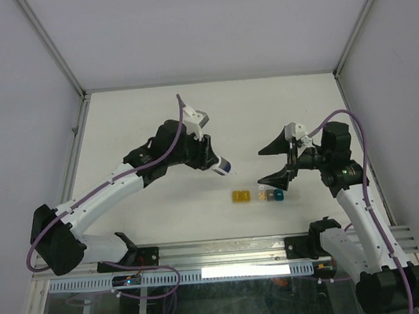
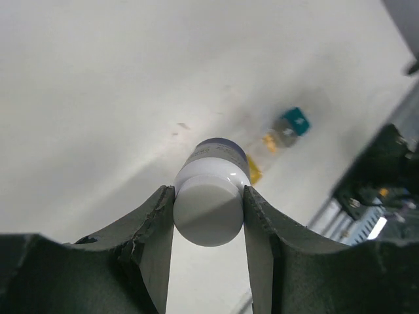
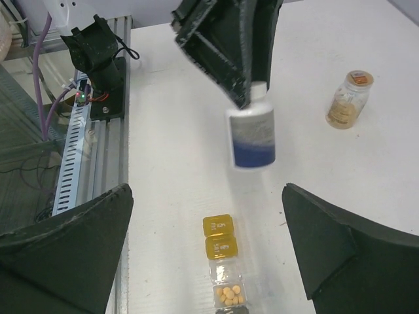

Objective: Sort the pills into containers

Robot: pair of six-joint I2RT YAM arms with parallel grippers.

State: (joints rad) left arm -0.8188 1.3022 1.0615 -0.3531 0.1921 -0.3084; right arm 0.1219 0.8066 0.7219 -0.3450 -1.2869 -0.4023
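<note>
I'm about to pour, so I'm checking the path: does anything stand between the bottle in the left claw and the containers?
Nothing visible does. Only bare table lies between the bottle, held in the left claw, and the containers. The right claw stands open beside the strip, not across the path.
</note>
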